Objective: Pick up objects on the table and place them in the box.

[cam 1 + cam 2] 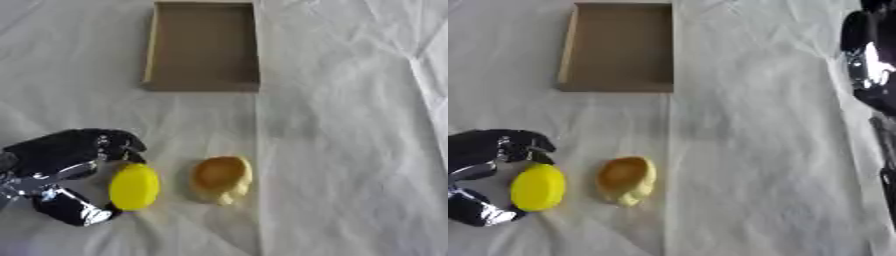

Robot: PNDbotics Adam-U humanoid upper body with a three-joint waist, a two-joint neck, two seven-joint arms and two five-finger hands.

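Here left hand (66, 172) at lower left holds fingers and thumb open at the yellow oval object (134, 186), likely light, smooth, slippery plastic, best pinched across its narrow sides; box (150, 55) upper centre.

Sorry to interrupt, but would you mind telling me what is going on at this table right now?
The robot's left hand has its fingers and thumb open at a yellow oval object lying on the white cloth. Just to its right lies a yellow-brown object, untouched. The cardboard box sits at the far side and looks empty. Part of the right arm shows at the right edge of the right eye view, but I cannot make out that hand's fingers.
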